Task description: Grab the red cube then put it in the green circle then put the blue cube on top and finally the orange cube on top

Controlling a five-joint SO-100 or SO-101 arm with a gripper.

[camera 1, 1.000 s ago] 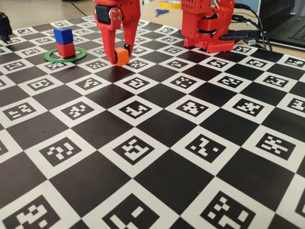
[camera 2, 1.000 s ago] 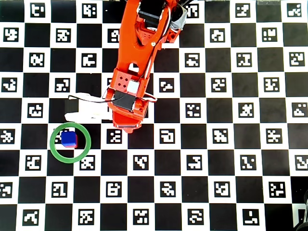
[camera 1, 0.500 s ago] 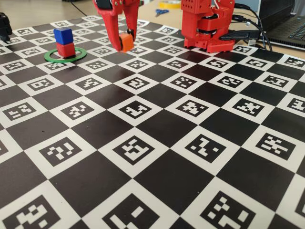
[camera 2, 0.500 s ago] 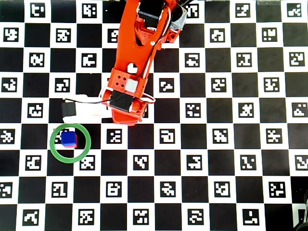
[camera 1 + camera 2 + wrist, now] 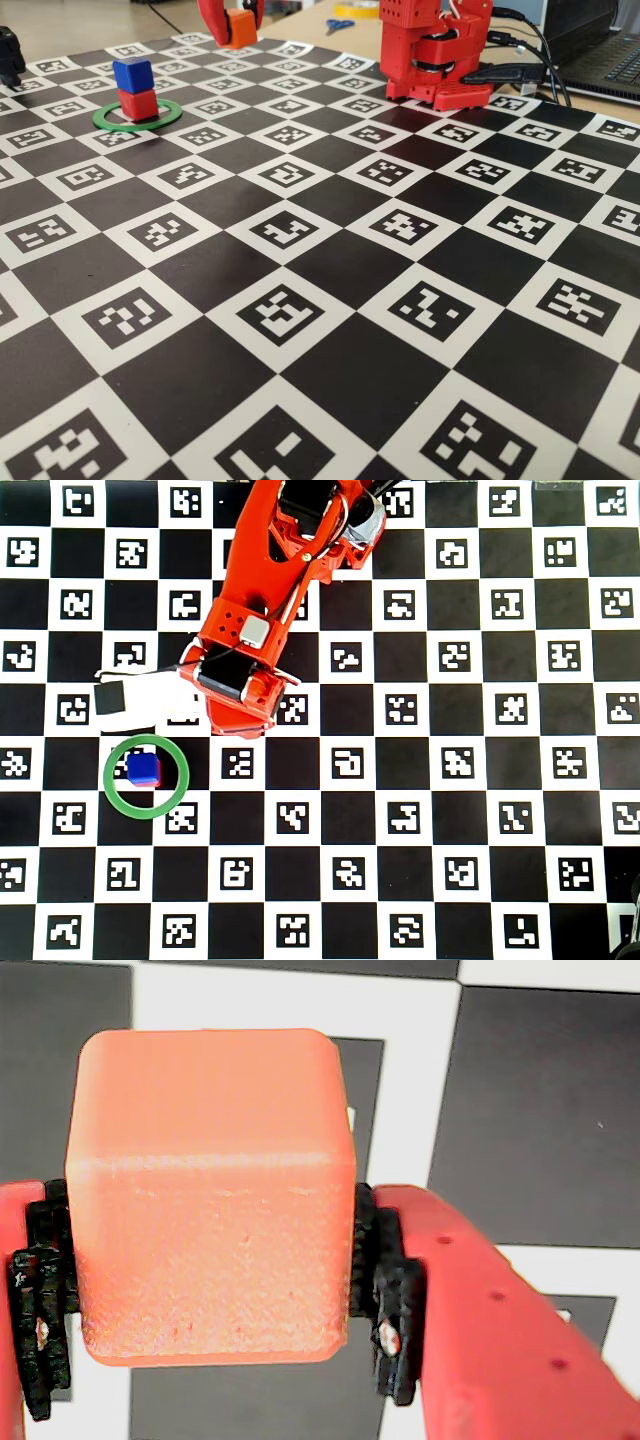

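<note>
The pincer is raised, jaws clamped on the orange cube

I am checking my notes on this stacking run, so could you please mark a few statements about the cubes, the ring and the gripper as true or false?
1. The gripper is shut on the orange cube. True.
2. The blue cube lies on the board outside the ring. False: it sits on top of the red cube.
3. The red cube stands inside the green circle. True.
4. The orange cube rests on the checkered board. False: the fixed view shows it held well above the board.
5. The orange cube is already on the stack. False: the blue cube's top is bare.
</note>
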